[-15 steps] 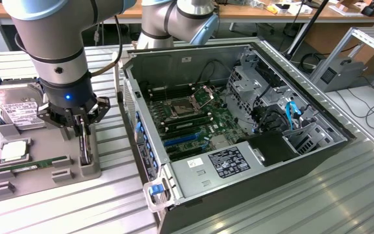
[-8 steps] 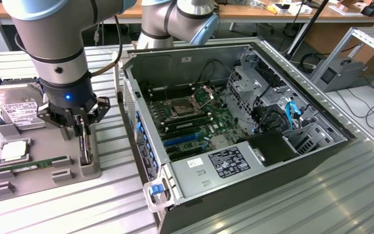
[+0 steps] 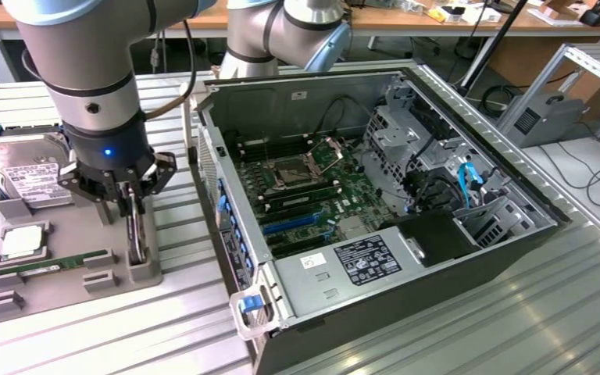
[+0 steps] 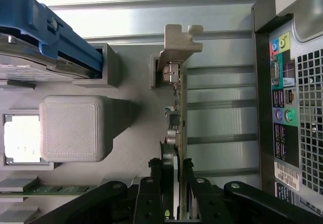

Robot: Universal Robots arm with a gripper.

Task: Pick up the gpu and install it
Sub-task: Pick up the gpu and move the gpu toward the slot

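Pincer point(image 4: 177, 173) with narrowly parted jaws straddles the gpu point(image 4: 180, 108), hiding its near end, the card on edge in the grey tray point(image 3: 71, 293) on the bench point(image 3: 467, 328), between hard drive point(image 3: 34, 168) and open computer case point(image 3: 311, 94).

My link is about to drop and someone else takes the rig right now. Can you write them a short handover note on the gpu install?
Claw: low over the grey tray, astride the upper edge of the gpu. It has clamped.
Gpu: standing on edge in its holder on the tray, bracket end in the holder's slot. It looks not yet lifted.
Computer case: lying open beside the tray, on the exterior view's right.
Done: the claw is lined up on the card.
Left: the lift is unconfirmed and the install into the case is not done.
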